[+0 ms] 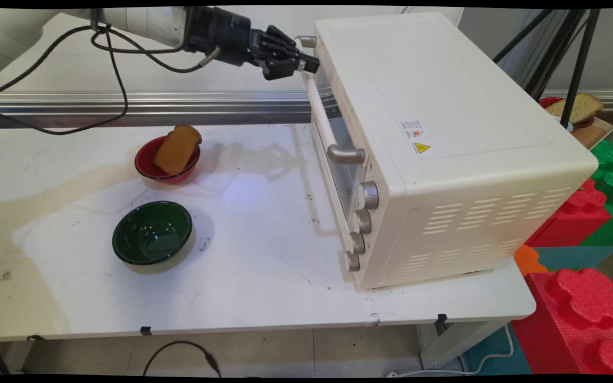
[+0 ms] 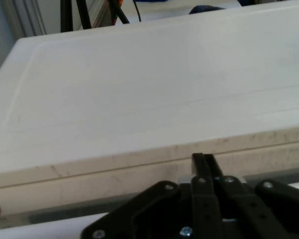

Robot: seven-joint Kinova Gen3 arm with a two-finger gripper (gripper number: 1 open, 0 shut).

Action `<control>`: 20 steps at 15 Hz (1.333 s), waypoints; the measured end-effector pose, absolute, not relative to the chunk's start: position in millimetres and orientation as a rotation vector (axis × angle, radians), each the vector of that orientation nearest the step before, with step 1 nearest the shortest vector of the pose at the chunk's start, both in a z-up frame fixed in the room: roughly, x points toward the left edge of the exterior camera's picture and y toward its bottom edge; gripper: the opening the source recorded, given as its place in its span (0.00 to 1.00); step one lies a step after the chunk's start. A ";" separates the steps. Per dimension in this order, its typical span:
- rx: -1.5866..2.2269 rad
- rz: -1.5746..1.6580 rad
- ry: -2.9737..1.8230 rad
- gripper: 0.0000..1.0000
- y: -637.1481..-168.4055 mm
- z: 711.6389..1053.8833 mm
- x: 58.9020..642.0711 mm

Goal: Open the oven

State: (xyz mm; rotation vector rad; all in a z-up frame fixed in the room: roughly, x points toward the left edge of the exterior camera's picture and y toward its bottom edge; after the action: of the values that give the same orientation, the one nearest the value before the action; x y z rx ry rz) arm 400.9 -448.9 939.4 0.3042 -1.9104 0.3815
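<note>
Main cam fixed above near side of the white desk, looking down and across to the back wall; wide, fairly distant; hand cam rides the arm, looking along the black two-finger claw, v. close to the cream boxy metal toaster oven; both views share the oven's flat top and claw.

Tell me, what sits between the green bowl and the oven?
Nothing: in the main view, only bare, scuffed table separates the green bowl from the oven.
</note>
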 end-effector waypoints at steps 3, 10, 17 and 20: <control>0.291 0.382 -1.928 0.00 -451.5 935.4 394.7; 0.272 0.388 -1.961 0.00 -457.1 927.9 386.3; 0.248 0.394 -1.998 0.00 -453.8 924.9 394.9; 0.233 0.398 -2.026 0.00 -450.3 921.8 404.7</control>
State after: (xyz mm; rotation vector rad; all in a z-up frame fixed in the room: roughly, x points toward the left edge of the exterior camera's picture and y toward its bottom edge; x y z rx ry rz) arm 404.7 -450.3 921.8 0.2328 -2.0262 0.3981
